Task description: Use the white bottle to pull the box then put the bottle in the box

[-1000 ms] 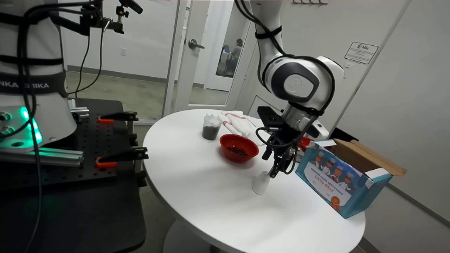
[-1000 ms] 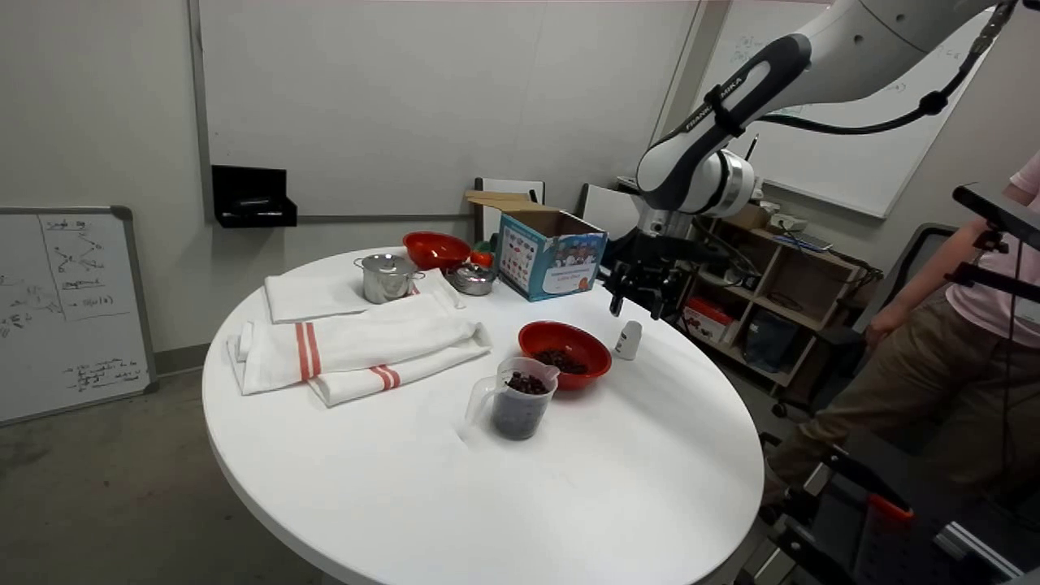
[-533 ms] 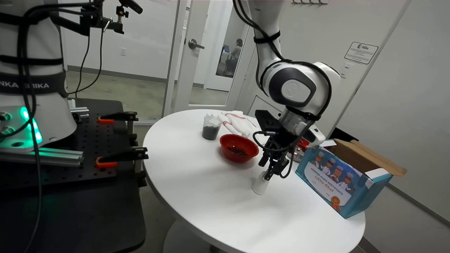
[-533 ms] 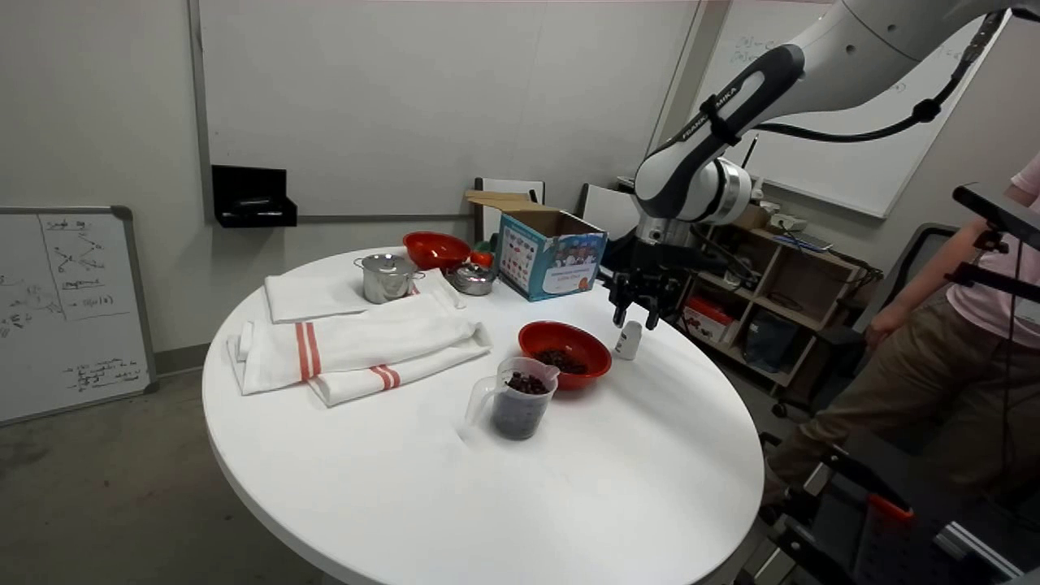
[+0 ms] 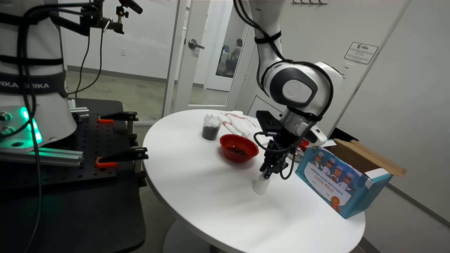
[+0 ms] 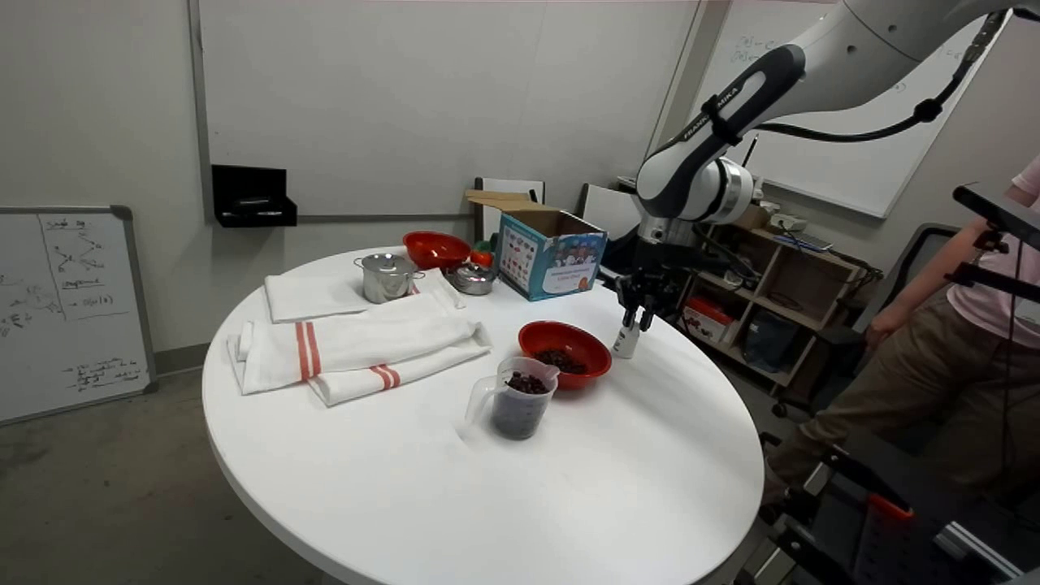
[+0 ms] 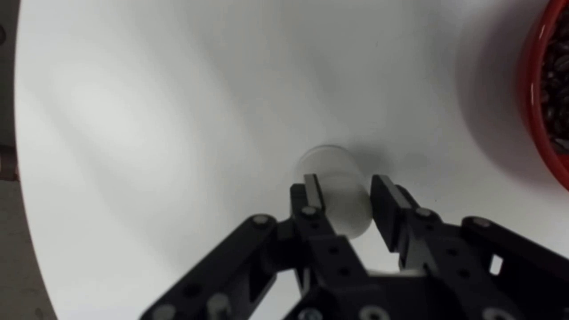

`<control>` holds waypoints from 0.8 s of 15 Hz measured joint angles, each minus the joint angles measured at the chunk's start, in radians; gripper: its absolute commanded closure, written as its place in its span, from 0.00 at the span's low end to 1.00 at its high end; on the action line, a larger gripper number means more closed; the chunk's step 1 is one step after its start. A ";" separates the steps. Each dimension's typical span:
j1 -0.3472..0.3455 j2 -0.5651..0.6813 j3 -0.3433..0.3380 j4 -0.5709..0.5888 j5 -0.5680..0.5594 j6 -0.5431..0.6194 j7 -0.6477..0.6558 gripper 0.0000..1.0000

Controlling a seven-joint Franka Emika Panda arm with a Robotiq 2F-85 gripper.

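Observation:
The white bottle [image 7: 349,213] stands upright on the table, its narrower top between the pads of my gripper [image 7: 346,182]. Both pads meet its sides in the wrist view, one on the left and one on the right. In both exterior views the black fingers cover the upper part of the bottle [image 6: 625,344], and its base [image 5: 260,186] rests on the tabletop. Apart from them, by the table's edge, sits the blue printed box [image 5: 327,182]. Its top is open, with a brown flap folded outward; the inside bottom is hidden.
A red bowl [image 6: 603,366] of dark beans is close beside the bottle. Behind it are a measuring cup [image 6: 520,410] of beans and folded white towels [image 6: 357,349]. A metal pot [image 6: 387,283], a small lidded pot [image 6: 473,280] and another red bowl [image 6: 436,250] stand near the box.
My gripper has come down over the bottle, and its fingers have drawn together from wide apart to the bottle's sides. The bottle has barely shifted; the box has stayed in place.

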 measured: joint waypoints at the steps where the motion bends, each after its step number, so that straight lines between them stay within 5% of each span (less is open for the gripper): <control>1: 0.000 0.000 -0.001 0.000 0.000 0.000 0.000 0.90; 12: 0.095 -0.108 -0.028 -0.007 -0.099 -0.001 0.027 0.90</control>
